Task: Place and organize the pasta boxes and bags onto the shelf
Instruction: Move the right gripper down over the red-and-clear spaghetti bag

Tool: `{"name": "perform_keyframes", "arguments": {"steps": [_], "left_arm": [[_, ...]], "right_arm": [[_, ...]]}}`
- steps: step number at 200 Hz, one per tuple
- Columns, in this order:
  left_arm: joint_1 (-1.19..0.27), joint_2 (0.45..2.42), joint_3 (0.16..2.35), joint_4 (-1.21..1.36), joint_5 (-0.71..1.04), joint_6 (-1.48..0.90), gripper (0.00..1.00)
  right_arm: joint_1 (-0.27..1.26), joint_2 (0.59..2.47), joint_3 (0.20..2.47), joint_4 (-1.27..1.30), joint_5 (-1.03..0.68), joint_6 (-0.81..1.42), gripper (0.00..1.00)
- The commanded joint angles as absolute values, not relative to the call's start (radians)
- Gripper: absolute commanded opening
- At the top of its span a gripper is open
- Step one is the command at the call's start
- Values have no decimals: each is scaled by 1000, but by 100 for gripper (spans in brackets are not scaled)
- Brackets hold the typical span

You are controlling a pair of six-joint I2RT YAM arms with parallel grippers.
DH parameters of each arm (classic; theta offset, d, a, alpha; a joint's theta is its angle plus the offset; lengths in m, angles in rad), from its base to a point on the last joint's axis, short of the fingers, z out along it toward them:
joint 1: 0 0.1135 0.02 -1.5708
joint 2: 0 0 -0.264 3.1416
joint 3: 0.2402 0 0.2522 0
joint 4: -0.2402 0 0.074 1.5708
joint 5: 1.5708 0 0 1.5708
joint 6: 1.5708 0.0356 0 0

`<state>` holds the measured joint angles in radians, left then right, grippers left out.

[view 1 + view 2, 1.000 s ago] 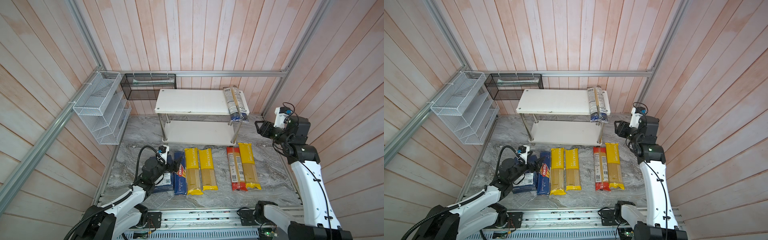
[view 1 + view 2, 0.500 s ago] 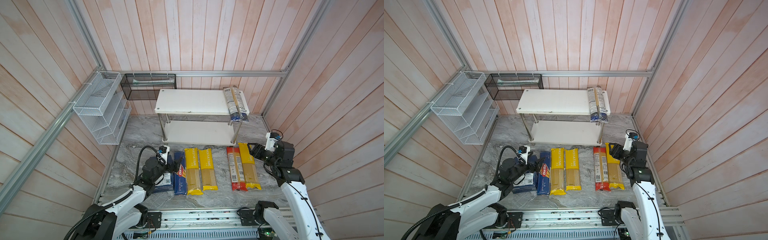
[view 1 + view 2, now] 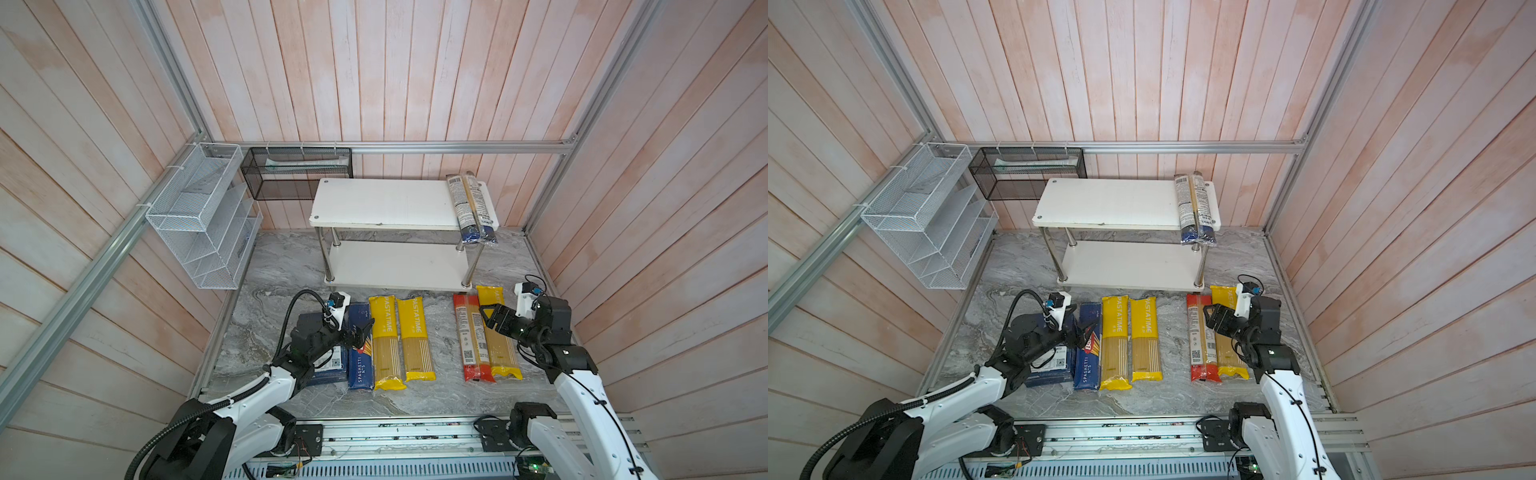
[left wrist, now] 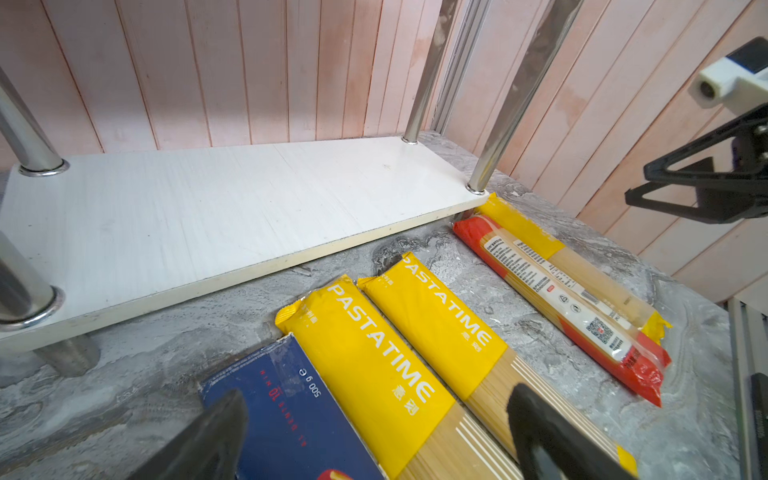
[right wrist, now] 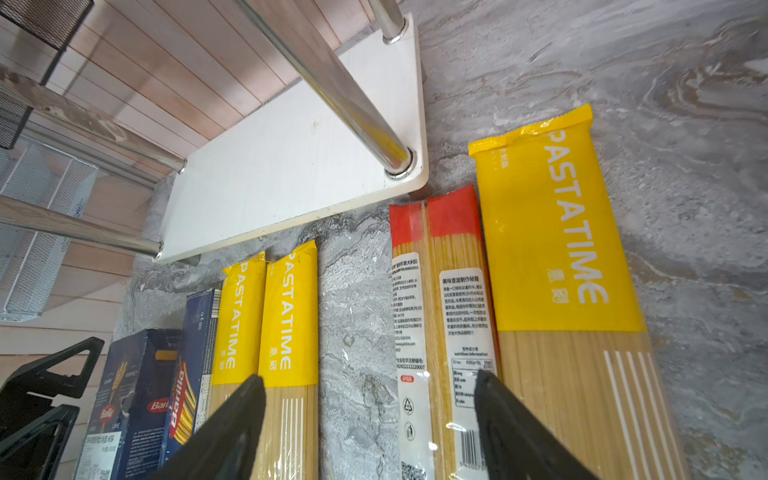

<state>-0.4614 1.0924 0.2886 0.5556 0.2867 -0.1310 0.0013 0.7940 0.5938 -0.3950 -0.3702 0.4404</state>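
– On the top board of the shelf (image 3: 386,203), at its right end, lies the blue-ended bag (image 3: 469,203), its near end poking past the edge. Where is the rest?
– On the counter (image 3: 436,395), in a row just near of the shelf. From the left: the wide box (image 3: 328,374), the narrow box (image 3: 359,365), the first yellow bag (image 3: 386,340) and the second yellow bag (image 3: 415,336) side by side. Then comes a gap, and after it the red-ended bag (image 3: 471,340) touching the third yellow bag (image 3: 503,353).
– And the tools?
– The left tool (image 3: 360,332) hangs over the narrow box, jaws spread, gripping nothing. The right tool (image 3: 488,319) hangs above the red-ended bag, jaws spread wide too, also empty.
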Motion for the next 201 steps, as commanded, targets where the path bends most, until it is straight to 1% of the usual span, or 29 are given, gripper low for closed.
{"name": "perform_keyframes", "arguments": {"steps": [1,20,28,45,123,201], "left_arm": [[-468,1098,311,559,283,-105,100],[-469,1098,317,543,262,-105,100],[-471,1098,319,536,235,-109,100],[-472,1102,310,548,211,-106,100],[-479,1117,320,548,228,-107,100],[-482,1105,318,545,234,-108,100]], "right_arm": [[51,850,638,-470,-291,428,79],[119,897,656,-483,-199,427,80],[151,918,664,-487,-164,421,85],[191,951,674,-495,-111,420,86],[211,1002,618,-389,-69,453,87],[270,1142,630,-355,-9,437,87]]}}
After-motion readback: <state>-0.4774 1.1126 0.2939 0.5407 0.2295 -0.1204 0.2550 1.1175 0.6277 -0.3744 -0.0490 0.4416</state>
